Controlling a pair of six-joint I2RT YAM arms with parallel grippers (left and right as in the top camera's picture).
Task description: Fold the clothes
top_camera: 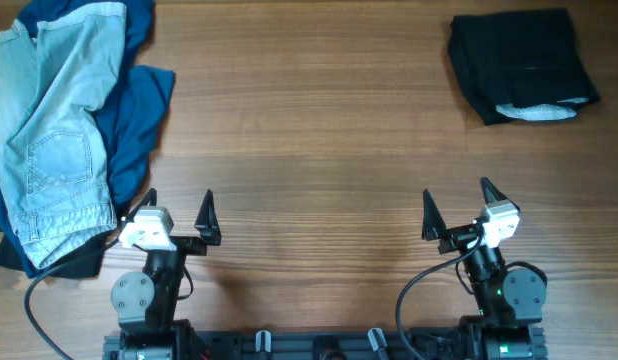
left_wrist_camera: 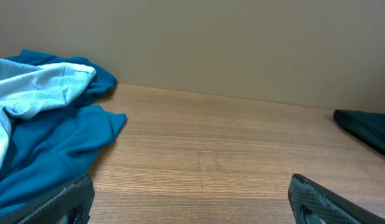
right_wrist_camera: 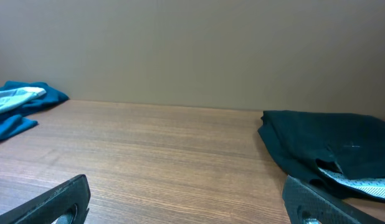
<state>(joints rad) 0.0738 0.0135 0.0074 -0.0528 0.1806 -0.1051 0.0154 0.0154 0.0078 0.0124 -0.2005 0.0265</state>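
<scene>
Overhead, the left gripper (top_camera: pixel 179 200) and right gripper (top_camera: pixel 456 192) gape wide and empty along the bottom, denim shorts (top_camera: pixel 54 130) atop a dark-blue garment (top_camera: pixel 139 110) at upper left, black shorts (top_camera: pixel 524 65) at upper right; the left wrist view puts the dark-blue garment at left, the right wrist view the black shorts at right.

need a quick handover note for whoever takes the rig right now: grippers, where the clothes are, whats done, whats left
Left gripper: open, empty, at the near edge of the table, just right of the pile.
Right gripper: open, empty, at the near edge.
Black shorts: far right corner, in a compact block that looks folded.
Light-blue denim shorts: left side, lying loosely on top of the dark-blue garment, both unfolded.
Done: apparently the black shorts.
Left: the denim shorts and the dark-blue garment.
</scene>
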